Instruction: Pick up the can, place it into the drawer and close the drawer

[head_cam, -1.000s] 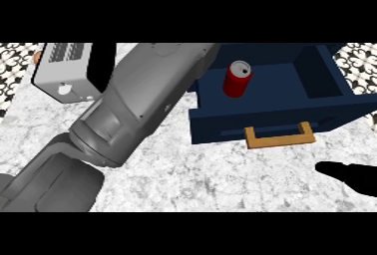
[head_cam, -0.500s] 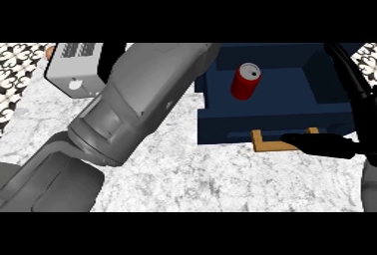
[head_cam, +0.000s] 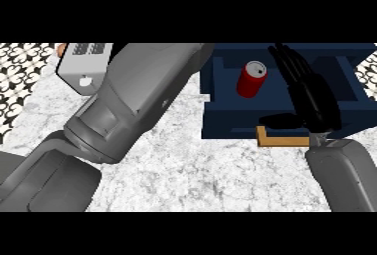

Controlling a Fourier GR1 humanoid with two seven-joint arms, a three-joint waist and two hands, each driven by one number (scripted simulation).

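Observation:
A red can [head_cam: 252,79] with a silver top lies inside the open dark blue drawer [head_cam: 221,119] at the upper right. The drawer's tan handle [head_cam: 274,143] sticks out at its front. My right hand [head_cam: 313,97] is stretched over the drawer's front and interior, fingers straight and pointing away, thumb just above the handle; it holds nothing. My left forearm [head_cam: 132,104] crosses the view's left and middle diagonally. The left hand itself is out of sight past the top.
A grey box-like appliance [head_cam: 81,64] stands at the upper left on the white marble counter [head_cam: 206,174]. Patterned tiling [head_cam: 22,69] shows along the left edge.
My right hand has come up from the lower right corner to lie over the drawer's front and handle. The view has shifted, so the drawer and can appear slightly further right.

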